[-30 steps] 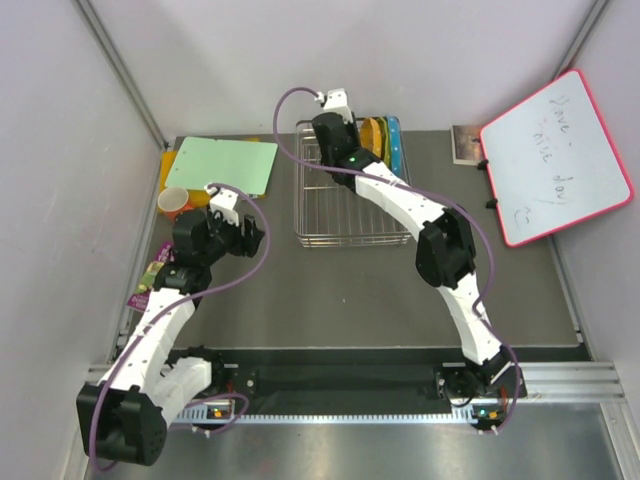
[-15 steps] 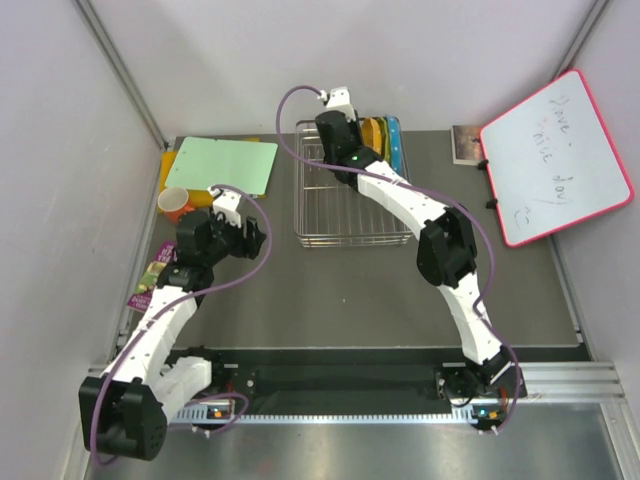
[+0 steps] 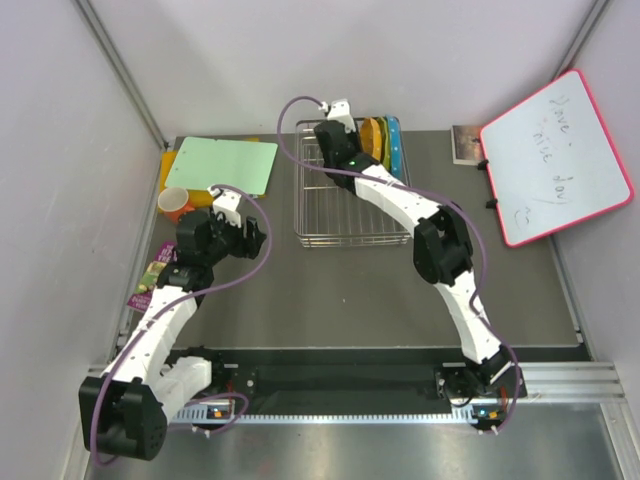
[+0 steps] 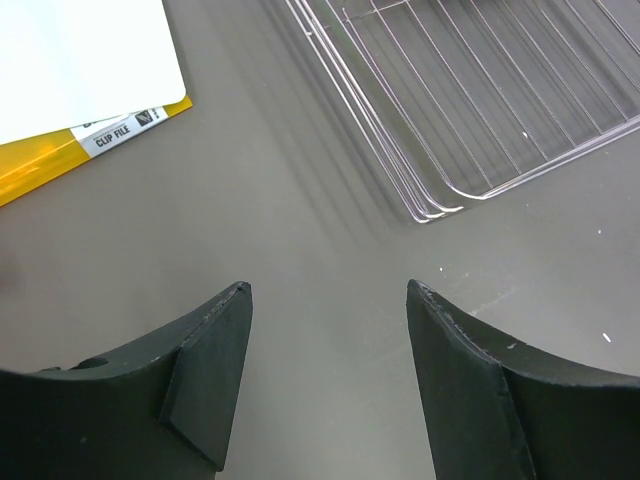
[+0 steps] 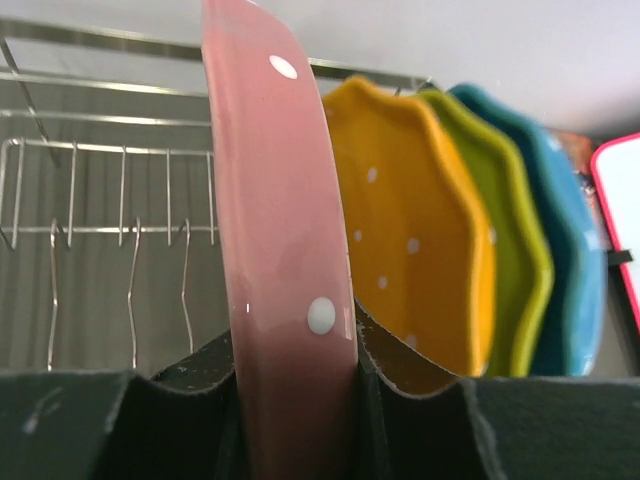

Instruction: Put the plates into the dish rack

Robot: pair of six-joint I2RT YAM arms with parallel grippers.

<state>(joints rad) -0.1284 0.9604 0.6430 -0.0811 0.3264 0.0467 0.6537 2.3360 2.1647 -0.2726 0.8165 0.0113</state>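
Observation:
The dish rack [image 3: 345, 205] is a silver wire basket at the back middle of the table. The orange plate [image 5: 420, 240], yellow-green plate [image 5: 515, 260] and blue plate [image 5: 578, 280] stand on edge in a row at its back right; they also show in the top view [image 3: 385, 140]. My right gripper [image 5: 295, 350] is shut on the pink plate [image 5: 280, 220], holding it upright just left of the orange plate, over the rack's dividers [image 5: 130, 260]. My left gripper [image 4: 328, 292] is open and empty above the table, near the rack's front left corner [image 4: 440, 205].
A green cutting board [image 3: 222, 165] lies on a yellow clip file [image 4: 90, 150] at the back left, with an orange cup [image 3: 173, 203] beside it. Small packets [image 3: 150, 280] lie along the left edge. A pink-framed whiteboard [image 3: 555, 155] leans at the right.
My right gripper has shifted slightly with the pink plate at the back of the rack. My left arm has barely moved.

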